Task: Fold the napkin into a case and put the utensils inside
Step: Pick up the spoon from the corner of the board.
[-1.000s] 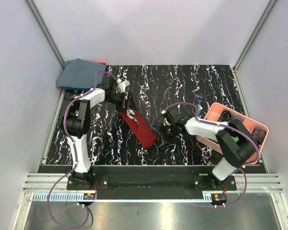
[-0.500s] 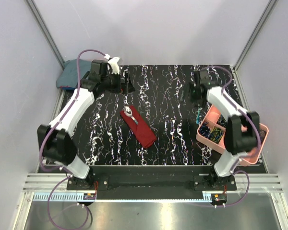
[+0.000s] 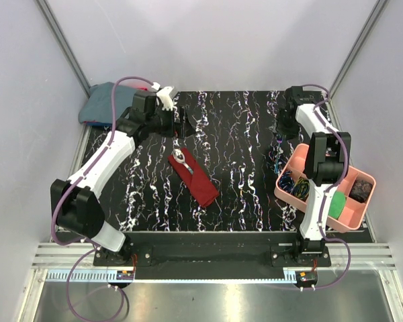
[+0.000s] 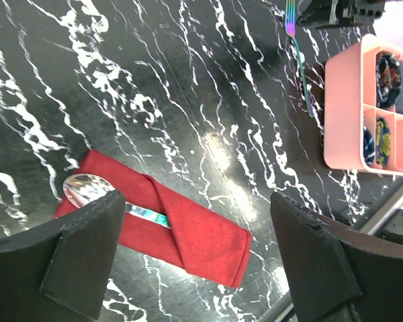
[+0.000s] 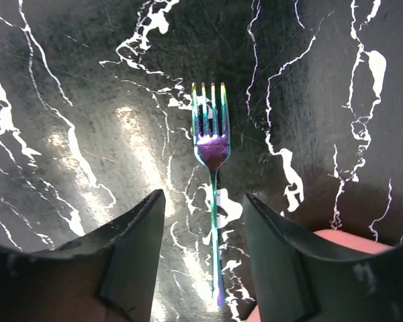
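Left gripper [image 3: 183, 122] sits high over the far-left part of the black marbled table [image 3: 242, 194], jaws spread wide and empty; the left wrist view has both fingers [image 4: 80, 255] well clear of everything. The napkin is already folded into the case [image 3: 196, 180], a narrow dark red pouch lying diagonally mid-table, near end pointing toward the right arm. The spoon [image 4: 87, 190] is in it: shiny bowl sticks out of the far-left end, a short stretch of handle shows, the rest is tucked under the folded flap. Right gripper [image 3: 280, 129] is at the far-right side, pointing down over the fork [image 5: 213, 147], jaws part open with nothing between them. The fork lies flat on the table, iridescent tines pointing away from the arm bases, handle running back between the two fingers [image 5: 134, 255] in the right wrist view, not gripped. It lies just beside the left edge of the pink tray [image 3: 283, 188]; can't tell whether they touch. The blue-grey cloth [image 3: 107, 102] is bunched in the far-left corner, over the mat's edge.
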Action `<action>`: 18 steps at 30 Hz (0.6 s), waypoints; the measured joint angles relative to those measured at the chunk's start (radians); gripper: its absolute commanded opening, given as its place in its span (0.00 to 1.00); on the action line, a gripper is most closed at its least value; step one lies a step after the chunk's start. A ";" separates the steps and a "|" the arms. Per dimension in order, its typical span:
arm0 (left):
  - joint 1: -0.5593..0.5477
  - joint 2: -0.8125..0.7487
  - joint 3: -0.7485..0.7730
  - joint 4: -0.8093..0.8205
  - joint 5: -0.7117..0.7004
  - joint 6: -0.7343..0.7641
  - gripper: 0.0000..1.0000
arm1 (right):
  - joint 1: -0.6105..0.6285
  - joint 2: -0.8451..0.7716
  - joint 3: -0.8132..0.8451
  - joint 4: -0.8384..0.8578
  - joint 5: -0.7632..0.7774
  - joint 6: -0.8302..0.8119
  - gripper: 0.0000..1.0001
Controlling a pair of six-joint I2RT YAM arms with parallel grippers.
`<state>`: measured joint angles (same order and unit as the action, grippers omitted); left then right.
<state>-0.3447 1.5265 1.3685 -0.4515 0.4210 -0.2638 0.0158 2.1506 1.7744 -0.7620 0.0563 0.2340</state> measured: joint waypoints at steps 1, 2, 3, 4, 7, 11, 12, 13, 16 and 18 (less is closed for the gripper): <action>0.000 0.000 -0.009 0.005 0.005 -0.004 0.90 | -0.003 0.002 0.000 -0.001 -0.005 -0.006 0.55; -0.001 0.000 -0.020 0.010 0.012 -0.009 0.90 | -0.006 0.005 0.000 -0.002 -0.014 -0.015 0.53; -0.001 0.000 -0.031 0.014 0.017 -0.014 0.91 | -0.010 0.009 0.000 -0.002 -0.020 -0.022 0.51; -0.001 0.000 -0.039 0.018 0.020 -0.018 0.91 | -0.012 0.012 0.000 -0.002 -0.026 -0.026 0.48; -0.002 0.000 -0.054 0.021 0.028 -0.026 0.91 | -0.013 0.027 -0.009 0.000 -0.063 -0.035 0.47; -0.002 0.000 -0.055 0.030 0.036 -0.032 0.91 | -0.013 0.035 -0.045 0.002 -0.095 -0.037 0.43; -0.002 0.000 -0.055 0.029 0.037 -0.033 0.91 | -0.013 0.038 -0.054 0.002 -0.101 -0.038 0.42; -0.002 0.000 -0.055 0.029 0.039 -0.034 0.91 | -0.013 0.042 -0.062 0.001 -0.103 -0.038 0.41; -0.002 0.000 -0.055 0.029 0.043 -0.038 0.91 | -0.013 0.043 -0.076 0.007 -0.103 -0.039 0.35; -0.002 0.000 -0.055 0.029 0.050 -0.047 0.91 | -0.013 0.040 -0.084 0.017 -0.104 -0.040 0.23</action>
<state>-0.3462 1.5265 1.3132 -0.4225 0.4709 -0.3103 0.0025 2.1910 1.6909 -0.7452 -0.0475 0.1940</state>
